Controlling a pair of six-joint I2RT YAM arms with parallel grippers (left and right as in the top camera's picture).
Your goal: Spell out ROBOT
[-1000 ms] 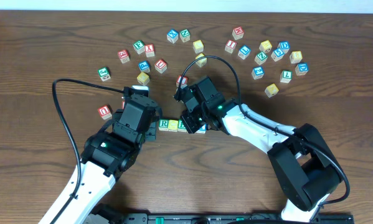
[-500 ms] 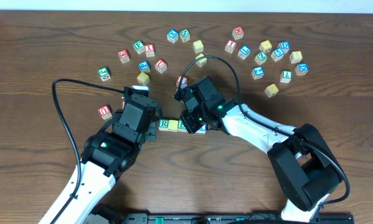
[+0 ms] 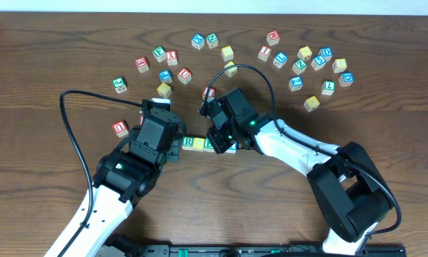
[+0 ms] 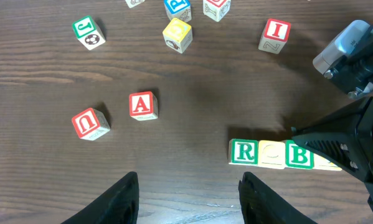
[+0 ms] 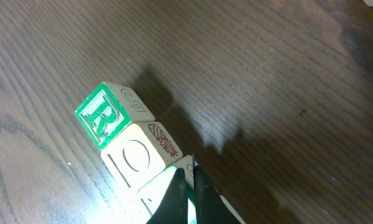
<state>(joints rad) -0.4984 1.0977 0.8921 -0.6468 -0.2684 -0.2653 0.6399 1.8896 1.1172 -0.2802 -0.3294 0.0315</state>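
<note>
Comparing with a second ago, nothing moved, so no progress: right gripper (image 5: 187, 179), pressed together, at the ROBOT row (image 3: 193, 143) (right end hidden) near frame centre; left gripper (image 4: 189, 198) spread, empty.

The R cube (image 4: 243, 152) and B cube (image 4: 298, 154) show green letters; the O cube (image 4: 271, 154) is pale yellow. The desk (image 4: 37, 180) is dark brown woodgrain.

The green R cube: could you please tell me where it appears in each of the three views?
Overhead: R cube sits just below the picture's centre, slightly left.
Left wrist: R cube is at lower right.
Right wrist: R cube is left of centre.
Shared landmark: the yellow O cube touching its side.
</note>
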